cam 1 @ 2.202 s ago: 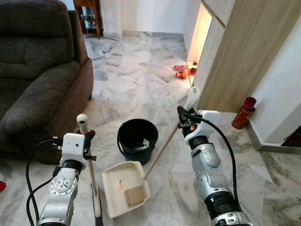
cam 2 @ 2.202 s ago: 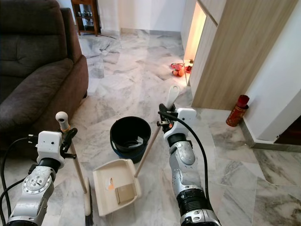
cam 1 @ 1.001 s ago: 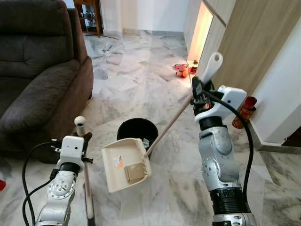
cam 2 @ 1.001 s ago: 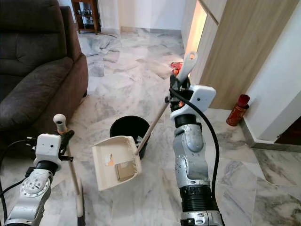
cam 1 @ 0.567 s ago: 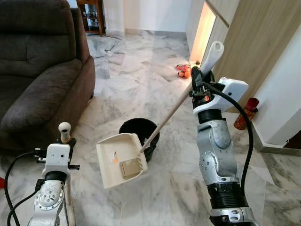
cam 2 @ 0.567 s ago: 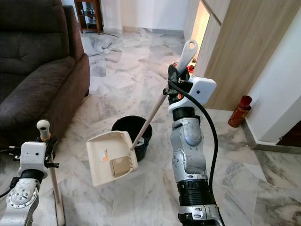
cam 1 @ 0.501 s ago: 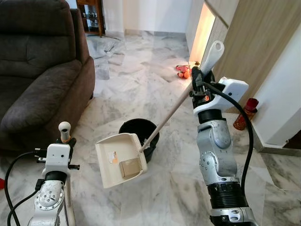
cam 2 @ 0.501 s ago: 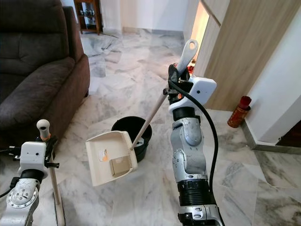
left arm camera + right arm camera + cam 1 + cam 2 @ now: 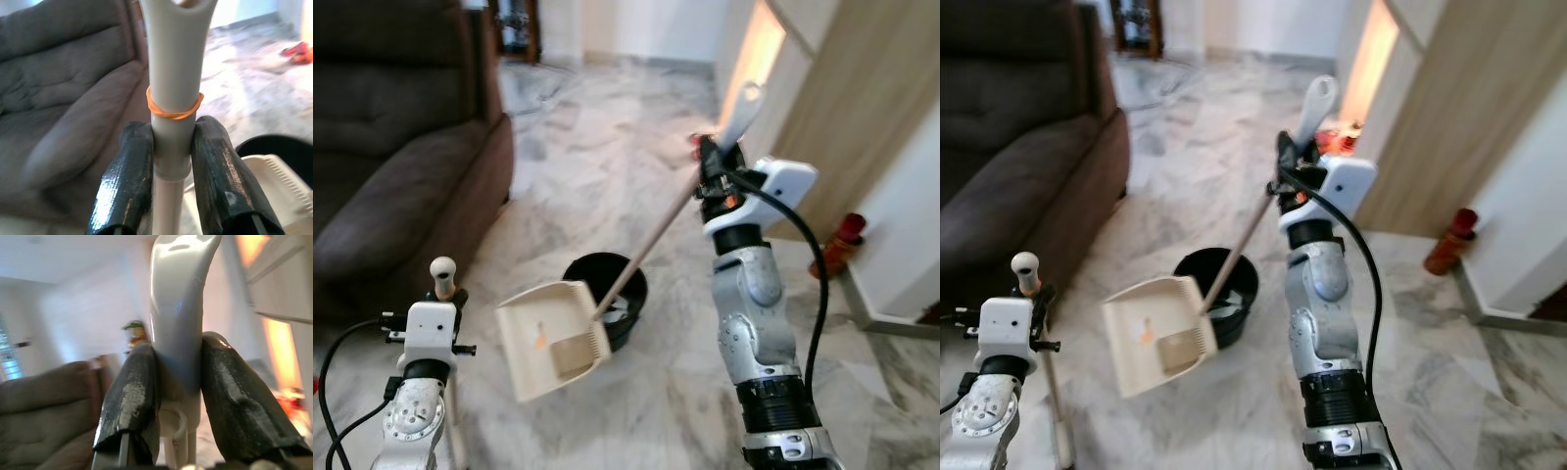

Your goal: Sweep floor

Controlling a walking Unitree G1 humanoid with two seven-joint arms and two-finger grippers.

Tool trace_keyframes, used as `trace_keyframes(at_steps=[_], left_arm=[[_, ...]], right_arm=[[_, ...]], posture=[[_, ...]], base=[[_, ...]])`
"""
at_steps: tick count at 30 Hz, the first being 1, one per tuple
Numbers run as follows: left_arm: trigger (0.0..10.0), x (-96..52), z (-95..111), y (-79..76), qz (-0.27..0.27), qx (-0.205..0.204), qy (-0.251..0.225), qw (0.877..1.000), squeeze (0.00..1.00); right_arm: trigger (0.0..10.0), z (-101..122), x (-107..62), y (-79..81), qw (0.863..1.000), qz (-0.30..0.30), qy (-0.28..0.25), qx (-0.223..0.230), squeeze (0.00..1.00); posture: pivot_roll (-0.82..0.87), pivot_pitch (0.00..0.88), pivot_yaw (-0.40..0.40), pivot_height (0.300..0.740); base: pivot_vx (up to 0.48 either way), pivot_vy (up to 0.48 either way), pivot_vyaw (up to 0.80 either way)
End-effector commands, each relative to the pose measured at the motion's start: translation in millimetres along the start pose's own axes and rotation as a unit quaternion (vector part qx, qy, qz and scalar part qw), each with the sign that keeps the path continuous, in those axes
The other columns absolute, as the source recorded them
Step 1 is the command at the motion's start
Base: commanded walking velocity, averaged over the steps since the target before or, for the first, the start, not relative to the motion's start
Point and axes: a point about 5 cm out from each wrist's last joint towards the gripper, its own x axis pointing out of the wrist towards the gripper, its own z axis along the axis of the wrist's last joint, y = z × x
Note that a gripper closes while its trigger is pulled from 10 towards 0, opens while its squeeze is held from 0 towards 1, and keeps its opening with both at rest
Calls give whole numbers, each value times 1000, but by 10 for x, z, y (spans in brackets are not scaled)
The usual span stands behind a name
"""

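While the broom is gripped by the left gripper at lower left, the dustpan, gripped by the right gripper, is lifted off the floor beside the bin, so emptying seems close.

Inventory as I count it from the feed:

- Dustpan, cream, one, centre near, on a long handle.
- Bucket, black, one, just behind the dustpan.
- Broom, one, near left, with one orange band round its handle.
- Sofa, dark brown, one, far left.
- Red cylinder, one, far right by the wall.
- Claws, two: left claw and right claw, two black fingers each.
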Motion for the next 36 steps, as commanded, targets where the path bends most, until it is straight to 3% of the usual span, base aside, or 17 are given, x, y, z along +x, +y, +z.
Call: trace_keyframes(at_steps=[1, 27, 36], left_arm=[[10000, 30, 123, 1, -1, 4, -34, 999, 0], [10000, 57, 136, 0, 1, 2, -38, 999, 0], [10000, 56, 135, -4, 2, 0, -39, 999, 0]], right_arm=[[10000, 172, 68, 15, 999, 4, -39, -1, 0], [10000, 182, 64, 115, 999, 36, -31, 22, 0], [10000, 165, 56, 160, 998, 50, -23, 25, 0]], posture=[[204, 0, -57, 740], [211, 0, -59, 740], [213, 0, -63, 740]], base=[[356, 0, 0], [354, 0, 0], [355, 0, 316]])
